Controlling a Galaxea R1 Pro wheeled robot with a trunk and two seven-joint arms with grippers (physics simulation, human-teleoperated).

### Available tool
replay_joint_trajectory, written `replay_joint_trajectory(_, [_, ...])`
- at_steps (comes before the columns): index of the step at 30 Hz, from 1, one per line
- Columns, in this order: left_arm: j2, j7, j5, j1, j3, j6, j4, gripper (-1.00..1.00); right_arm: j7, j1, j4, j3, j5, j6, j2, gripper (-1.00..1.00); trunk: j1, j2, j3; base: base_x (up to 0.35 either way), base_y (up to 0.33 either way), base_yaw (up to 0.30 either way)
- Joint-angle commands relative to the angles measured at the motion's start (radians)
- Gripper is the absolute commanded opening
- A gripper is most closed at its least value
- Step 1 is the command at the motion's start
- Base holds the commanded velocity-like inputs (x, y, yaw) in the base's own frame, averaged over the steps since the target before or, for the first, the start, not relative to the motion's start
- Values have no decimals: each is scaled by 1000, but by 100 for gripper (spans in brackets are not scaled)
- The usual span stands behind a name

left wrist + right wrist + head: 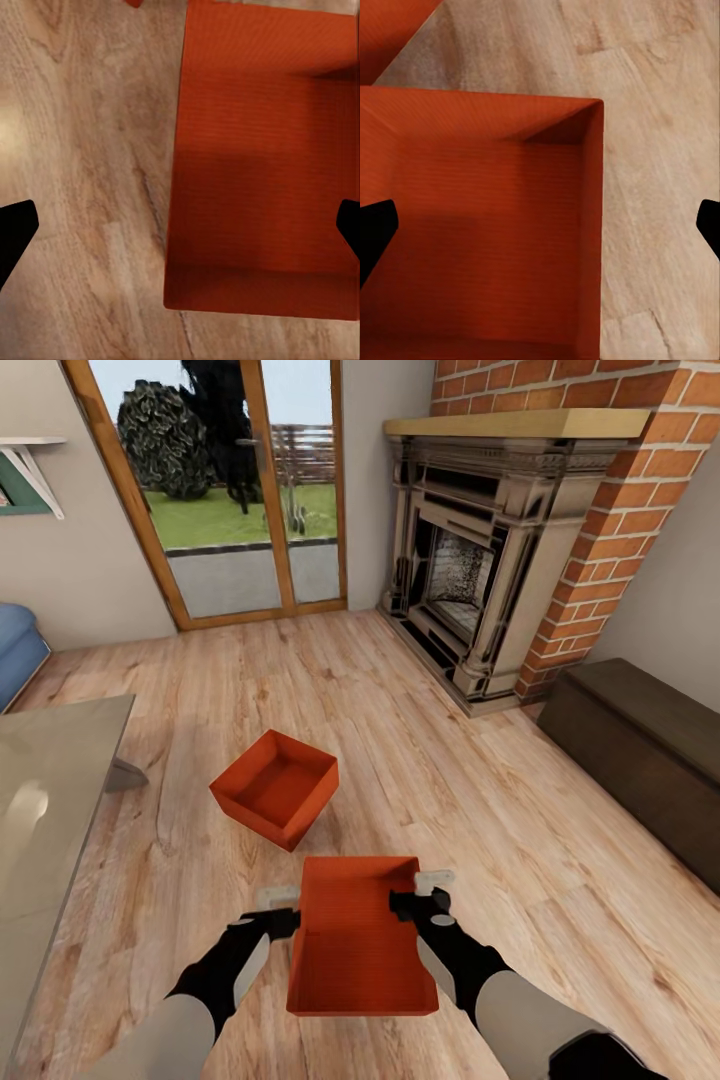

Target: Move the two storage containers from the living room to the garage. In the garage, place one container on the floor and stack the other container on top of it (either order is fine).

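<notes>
In the head view, two orange-red storage containers sit on the light wood plank floor of the living room. The farther one (pixel 272 788) stands apart, turned at an angle. The nearer one (pixel 355 945) lies between my arms. My left gripper (pixel 280 912) is open over its left wall (pixel 176 225). Its dark fingertips (pixel 15 236) stand wide apart in the left wrist view, one over the bare planks and one over the box's inside. My right gripper (pixel 422 893) is open astride the right wall (pixel 591 225), with the box's inside (pixel 472 225) below. A corner of the farther container (pixel 390 30) shows in the right wrist view.
A glass-topped table (pixel 50 810) stands close on the left, with a blue sofa (pixel 15 650) behind it. A red brick fireplace (pixel 490 560) and a dark low bench (pixel 640 750) line the right side. Glass doors (pixel 230 490) are straight ahead.
</notes>
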Motion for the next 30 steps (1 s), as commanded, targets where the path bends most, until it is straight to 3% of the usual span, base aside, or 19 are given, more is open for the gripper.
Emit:
replay_joint_trajectory(1, [-1, 5, 9, 0, 1, 4, -5, 100, -6, -1, 3, 9, -11, -3, -4, 100, 0, 0, -1, 0, 0, 0])
replay_joint_trajectory(9, [-3, 7, 7, 0, 5, 2, -14, 100, 2, -1, 72, 10, -12, -45, -30, 100, 0, 0, -1, 0, 0, 0])
replay_joint_trajectory(14, [-3, 7, 7, 0, 4, 2, -9, 100, -2, -1, 123, 10, -8, -56, -32, 100, 0, 0, -1, 0, 0, 0])
replay_joint_trajectory(30, [-3, 9, 5, 0, 1, 5, -7, 100, -5, -1, 138, 2, -13, -59, -33, 100, 0, 0, -1, 0, 0, 0])
